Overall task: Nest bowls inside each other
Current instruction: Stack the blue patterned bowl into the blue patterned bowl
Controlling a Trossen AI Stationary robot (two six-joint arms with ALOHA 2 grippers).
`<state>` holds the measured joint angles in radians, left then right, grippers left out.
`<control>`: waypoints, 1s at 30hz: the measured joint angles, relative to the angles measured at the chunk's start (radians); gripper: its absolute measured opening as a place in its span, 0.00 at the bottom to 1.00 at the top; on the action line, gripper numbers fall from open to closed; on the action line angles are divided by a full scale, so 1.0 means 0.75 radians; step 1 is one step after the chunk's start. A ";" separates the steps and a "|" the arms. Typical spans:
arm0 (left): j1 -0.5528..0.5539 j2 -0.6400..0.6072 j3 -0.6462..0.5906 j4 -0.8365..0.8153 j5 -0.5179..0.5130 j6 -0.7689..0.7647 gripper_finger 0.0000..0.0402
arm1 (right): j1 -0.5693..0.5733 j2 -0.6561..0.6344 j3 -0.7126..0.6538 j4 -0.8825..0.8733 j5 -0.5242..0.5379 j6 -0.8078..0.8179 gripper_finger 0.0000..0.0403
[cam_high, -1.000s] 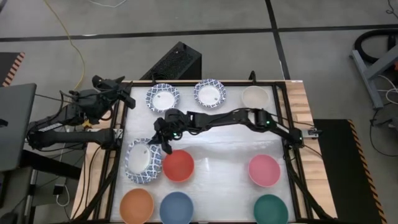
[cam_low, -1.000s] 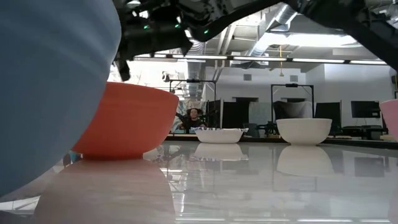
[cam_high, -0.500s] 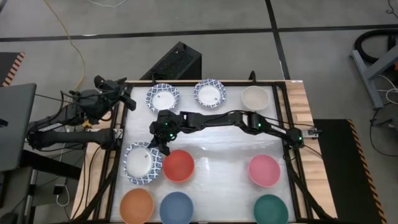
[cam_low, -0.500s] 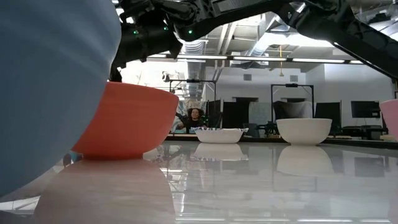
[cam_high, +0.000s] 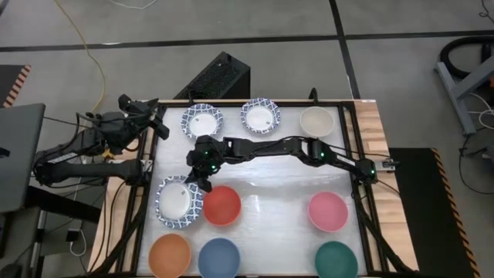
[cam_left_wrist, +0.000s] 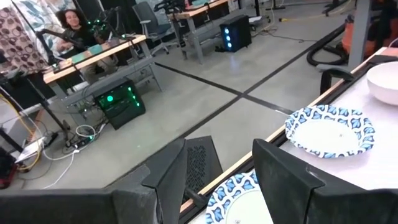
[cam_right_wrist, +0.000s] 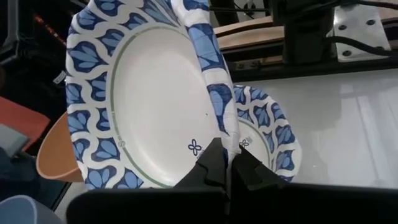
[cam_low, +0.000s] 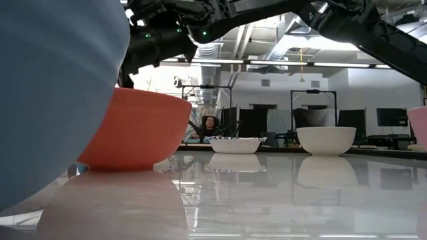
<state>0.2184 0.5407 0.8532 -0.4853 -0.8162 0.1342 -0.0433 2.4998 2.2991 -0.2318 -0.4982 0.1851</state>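
Note:
My right gripper (cam_high: 202, 183) reaches across to the table's left side and is shut on a white bowl with a blue-patterned rim (cam_high: 176, 199). That bowl (cam_right_wrist: 149, 93) is tilted over a second patterned bowl (cam_right_wrist: 270, 134), which stands on the table under it. Two more patterned bowls (cam_high: 202, 120) (cam_high: 260, 116) and a beige bowl (cam_high: 316, 120) stand along the far edge. My left gripper (cam_high: 158, 123) waits open beyond the table's far left corner, with nothing between its fingers (cam_left_wrist: 217, 180). My right gripper pinches the tilted bowl's rim (cam_right_wrist: 222, 134) between its two fingers, one on the inner face and one on the outer. The fingers come slanting down from the table's right. The bowl stands steeply tilted over the lower patterned bowl; whether the two touch I cannot tell.
A red bowl (cam_high: 221, 205) stands right beside the held one. Orange (cam_high: 170, 253), blue (cam_high: 218, 257) and dark green (cam_high: 336, 260) bowls line the near edge, and a pink bowl (cam_high: 328, 211) sits at the right. The table's middle is bare white surface (cam_high: 270, 185).
My right gripper has shifted a little toward the table's left and tipped further down. The patterned bowl it holds now lies more squarely over the lower patterned bowl. It has moved only slowly for the last half second.

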 joint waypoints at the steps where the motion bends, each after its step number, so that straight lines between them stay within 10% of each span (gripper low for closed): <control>1: 0.000 0.000 0.000 0.001 0.000 0.000 0.43 | 0.001 -0.001 0.000 -0.010 0.000 -0.002 0.03; 30: 0.000 0.003 0.000 -0.063 0.047 -0.101 0.43 | -0.026 0.009 0.000 0.100 0.000 -0.112 0.02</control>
<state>0.2186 0.5433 0.8532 -0.5327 -0.7808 0.0583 -0.0631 2.5069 2.2990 -0.1565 -0.4980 0.1012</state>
